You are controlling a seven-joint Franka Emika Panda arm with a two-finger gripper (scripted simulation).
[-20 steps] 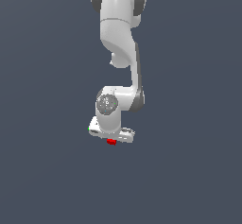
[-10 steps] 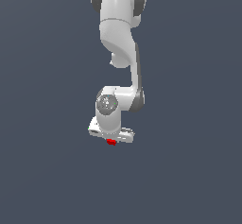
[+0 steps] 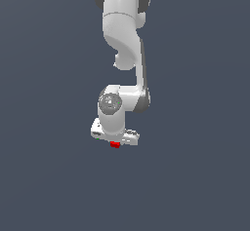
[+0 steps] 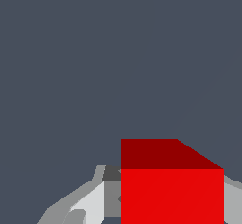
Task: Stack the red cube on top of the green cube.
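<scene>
The red cube (image 3: 115, 145) shows as a small red spot just under the white hand of the arm in the exterior view. In the wrist view the red cube (image 4: 172, 190) fills the space between the two grey fingers (image 4: 97, 203), which press against both of its sides. My gripper (image 3: 115, 143) is shut on it and points straight down at the dark floor. The green cube is out of view in both views.
The white arm (image 3: 124, 40) reaches down from the top of the exterior view. A flat dark grey floor (image 3: 195, 176) lies all around it.
</scene>
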